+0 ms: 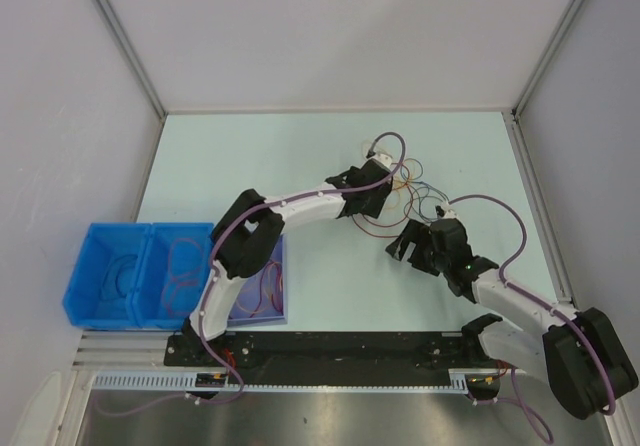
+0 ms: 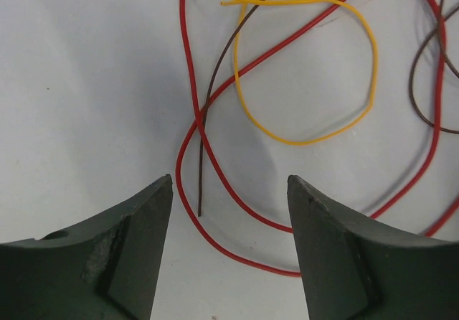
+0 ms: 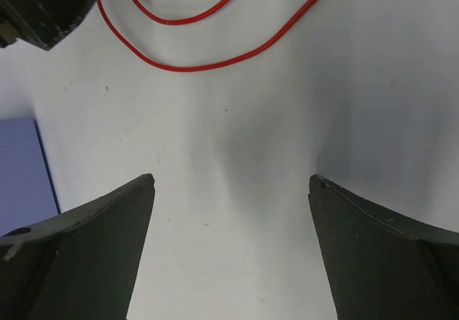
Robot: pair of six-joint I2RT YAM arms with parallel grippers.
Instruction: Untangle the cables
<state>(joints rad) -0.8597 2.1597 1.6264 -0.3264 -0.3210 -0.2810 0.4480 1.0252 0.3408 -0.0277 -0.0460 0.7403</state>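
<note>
The cables (image 1: 418, 194) lie in a loose tangle on the table's right middle. My left gripper (image 1: 388, 178) hangs over the tangle's left edge. In the left wrist view it (image 2: 229, 184) is open and empty, with a red cable (image 2: 188, 83) and the end of a dark wire (image 2: 200, 191) on the table between its fingers, and a yellow loop (image 2: 374, 54) beyond. My right gripper (image 1: 402, 247) is just in front of the tangle. In the right wrist view it (image 3: 231, 180) is open over bare table, with two red cable loops (image 3: 208, 67) ahead.
Two blue bins (image 1: 120, 271) holding sorted cable loops stand at the left front. A purple tray (image 1: 278, 311) with more loops lies beside them, partly under my left arm. Part of the left gripper (image 3: 50, 4) shows at the top left of the right wrist view. Walls enclose the table.
</note>
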